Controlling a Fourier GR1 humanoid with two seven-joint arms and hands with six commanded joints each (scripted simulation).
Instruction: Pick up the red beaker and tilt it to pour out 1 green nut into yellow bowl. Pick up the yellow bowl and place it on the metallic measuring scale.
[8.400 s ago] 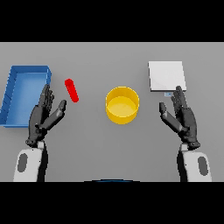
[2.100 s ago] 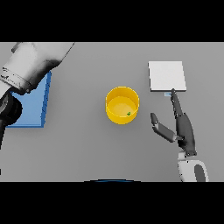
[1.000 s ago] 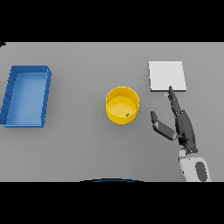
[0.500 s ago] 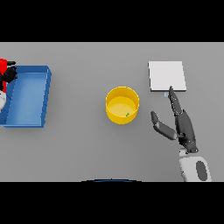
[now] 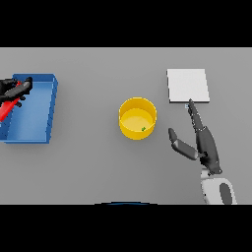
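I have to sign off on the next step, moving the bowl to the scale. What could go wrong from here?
1. The right hand is open beside the yellow bowl, not yet on it; a poor grasp might tip out the green nut.
2. The left hand holds the red beaker over the blue tray edge; released there, it may roll off.

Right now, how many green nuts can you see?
1. The green nut lies inside the yellow bowl, toward its right side. More may be hidden in the red beaker.
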